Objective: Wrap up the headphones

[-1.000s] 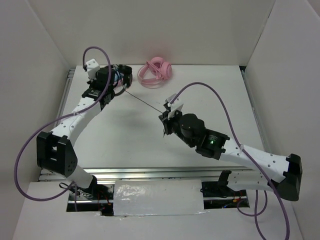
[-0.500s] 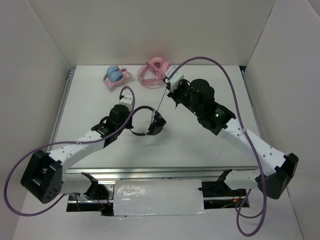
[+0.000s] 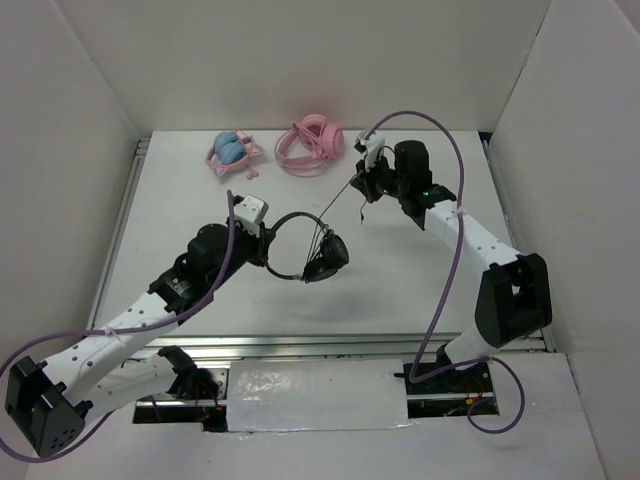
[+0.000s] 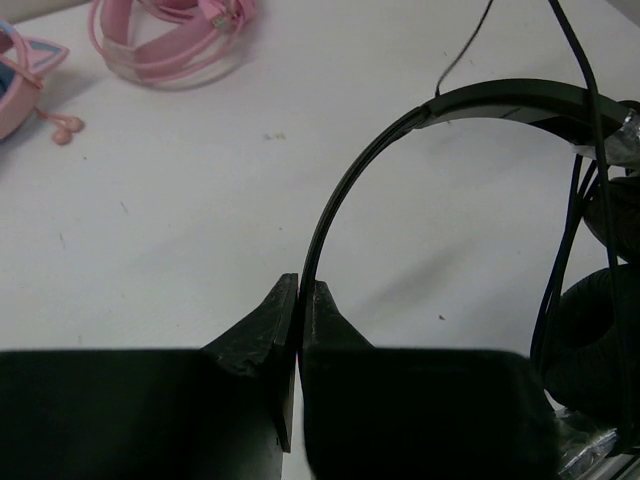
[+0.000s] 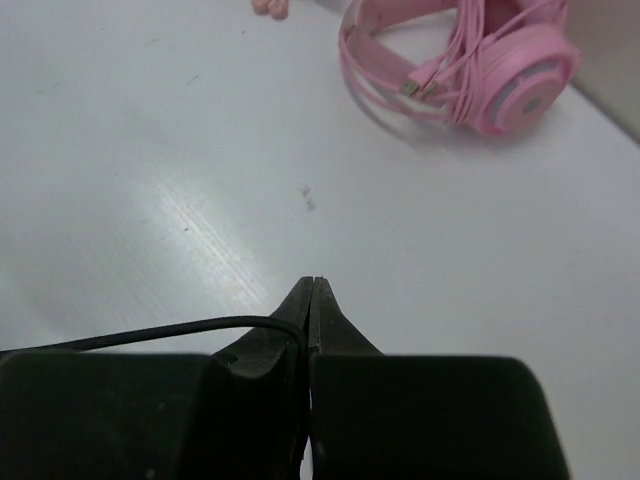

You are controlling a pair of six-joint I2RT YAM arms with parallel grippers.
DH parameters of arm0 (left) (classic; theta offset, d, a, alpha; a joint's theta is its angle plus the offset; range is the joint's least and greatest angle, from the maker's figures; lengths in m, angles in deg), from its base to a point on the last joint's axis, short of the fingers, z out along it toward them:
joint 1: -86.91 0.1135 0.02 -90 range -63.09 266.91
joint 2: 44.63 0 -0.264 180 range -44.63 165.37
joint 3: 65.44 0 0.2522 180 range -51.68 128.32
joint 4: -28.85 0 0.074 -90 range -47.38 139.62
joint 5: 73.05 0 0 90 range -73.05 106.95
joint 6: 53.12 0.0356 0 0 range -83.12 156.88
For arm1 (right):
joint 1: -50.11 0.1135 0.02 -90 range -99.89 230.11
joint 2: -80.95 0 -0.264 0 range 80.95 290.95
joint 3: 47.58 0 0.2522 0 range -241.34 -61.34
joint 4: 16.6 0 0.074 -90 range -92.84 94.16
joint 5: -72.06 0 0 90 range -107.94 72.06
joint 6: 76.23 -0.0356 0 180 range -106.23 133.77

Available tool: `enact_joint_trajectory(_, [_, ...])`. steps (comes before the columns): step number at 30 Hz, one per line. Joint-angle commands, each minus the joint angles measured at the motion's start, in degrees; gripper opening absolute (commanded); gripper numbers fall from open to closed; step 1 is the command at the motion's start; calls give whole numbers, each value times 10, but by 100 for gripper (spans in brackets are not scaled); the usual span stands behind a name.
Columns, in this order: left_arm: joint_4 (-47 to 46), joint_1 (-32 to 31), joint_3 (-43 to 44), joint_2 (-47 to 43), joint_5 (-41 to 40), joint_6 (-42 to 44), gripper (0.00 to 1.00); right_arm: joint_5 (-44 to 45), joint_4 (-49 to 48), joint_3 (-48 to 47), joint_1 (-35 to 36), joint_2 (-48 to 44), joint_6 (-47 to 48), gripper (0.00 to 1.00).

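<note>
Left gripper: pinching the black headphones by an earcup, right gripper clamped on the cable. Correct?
Not quite. The left gripper is pinching the black headphones by the thin headband, not an earcup. The left wrist view shows the band running up from between its closed fingers. The rest holds: the right gripper is clamped on the cable.

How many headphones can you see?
3. The black headphones are near the middle, headband pinched in the left end effector. The pink headphones lie at the far edge. The pink-and-blue headphones lie left of those. None seem hidden.
</note>
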Motion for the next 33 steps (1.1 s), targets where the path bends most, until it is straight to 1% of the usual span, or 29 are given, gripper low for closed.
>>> enact_joint_trajectory(1, [-6, -1, 54, -19, -30, -7, 0, -68, -127, 51, 1, -38, -71, 0])
enact_joint_trajectory(4, [-7, 0, 90, -12, -36, -13, 0, -89, -178, 100, 11, -58, -94, 0])
enact_joint_trajectory(6, [-10, 1, 122, -2, -25, -13, 0, -128, -205, 121, 21, -65, -116, 0])
enact_joint_trajectory(8, [-13, 1, 147, 11, -22, -19, 0, -143, -253, 149, 31, -65, -136, 0])
enact_joint_trajectory(9, [-8, 1, 177, 16, -28, -21, 0, -160, -274, 171, 35, -64, -161, 0])
enact_joint_trajectory(10, [-3, 1, 194, 28, -34, -26, 0, -167, -325, 182, 39, -63, -175, 0])
enact_joint_trajectory(11, [7, 0, 214, 35, -43, -26, 0, -174, -350, 192, 47, -60, -185, 0])
enact_joint_trajectory(12, [20, 1, 248, 40, -47, -25, 0, -165, -369, 208, 51, -60, -212, 0])
enact_joint_trajectory(13, [22, 1, 262, 46, -48, -21, 0, -152, -408, 218, 54, -60, -221, 0])
enact_joint_trajectory(15, [24, 1, 296, 50, -48, -20, 0, -138, -453, 238, 59, -56, -244, 0])
enact_joint_trajectory(16, [42, 1, 308, 54, -44, -20, 0, -136, -490, 241, 60, -52, -264, 0])
enact_joint_trajectory(17, [47, 1, 325, 56, -44, -21, 0, -139, -506, 243, 60, -50, -272, 0])
enact_joint_trajectory(21, [40, 1, 351, 66, -47, -34, 0, -191, -589, 239, 65, -19, -321, 1])
enact_joint_trajectory(22, [39, 0, 358, 71, -47, -40, 0, -201, -633, 237, 70, 0, -331, 2])
enact_joint_trajectory(23, [40, 0, 376, 77, -42, -43, 0, -212, -655, 229, 76, 11, -346, 8])
enact_joint_trajectory(24, [40, 0, 385, 80, -39, -46, 0, -216, -691, 223, 79, 24, -353, 10])
enact_joint_trajectory(25, [40, 0, 393, 89, -40, -48, 0, -222, -709, 216, 86, 51, -361, 16])
enact_joint_trajectory(26, [42, 0, 412, 92, -36, -46, 0, -225, -727, 208, 90, 65, -382, 20])
enact_joint_trajectory(27, [44, 0, 423, 96, -33, -42, 0, -229, -766, 188, 91, 81, -393, 22])
enact_joint_trajectory(28, [46, -1, 431, 103, -35, -42, 0, -233, -784, 177, 93, 111, -407, 27])
enact_joint_trajectory(30, [48, -2, 455, 107, -31, -37, 0, -238, -842, 146, 93, 141, -449, 29])
enact_joint_trajectory(31, [51, -1, 463, 110, -35, -36, 0, -239, -855, 133, 95, 170, -461, 30])
enact_joint_trajectory(33, [53, -4, 478, 107, -38, -31, 0, -250, -897, 101, 96, 197, -509, 28])
